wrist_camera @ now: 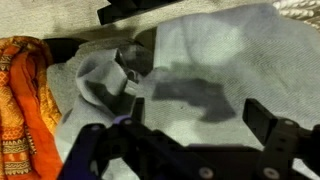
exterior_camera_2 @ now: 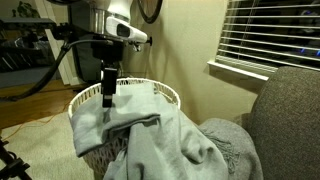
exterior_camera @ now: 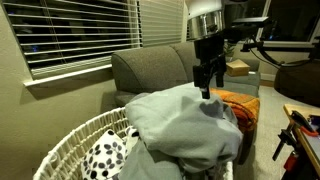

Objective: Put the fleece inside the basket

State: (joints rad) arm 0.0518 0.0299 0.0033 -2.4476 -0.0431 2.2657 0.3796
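The light grey fleece (exterior_camera: 185, 125) (exterior_camera_2: 165, 135) lies crumpled and draped over the rim of the white woven basket (exterior_camera: 70, 140) (exterior_camera_2: 172, 93), part of it inside and part spilling onto the sofa seat. My gripper (exterior_camera: 207, 82) (exterior_camera_2: 108, 93) hangs just above the fleece, pointing down. In the wrist view the gripper (wrist_camera: 178, 120) is open, with only the fleece (wrist_camera: 225, 65) showing below the gap between its dark fingers (wrist_camera: 268, 118). Nothing is held.
A white black-spotted cloth (exterior_camera: 105, 155) lies in the basket. An orange blanket (exterior_camera: 240, 103) (wrist_camera: 20, 100) sits on the grey sofa (exterior_camera: 150, 65) (exterior_camera_2: 290, 110) beside the fleece. Window blinds (exterior_camera: 80, 30) hang behind, and a cluttered table stands beside the sofa.
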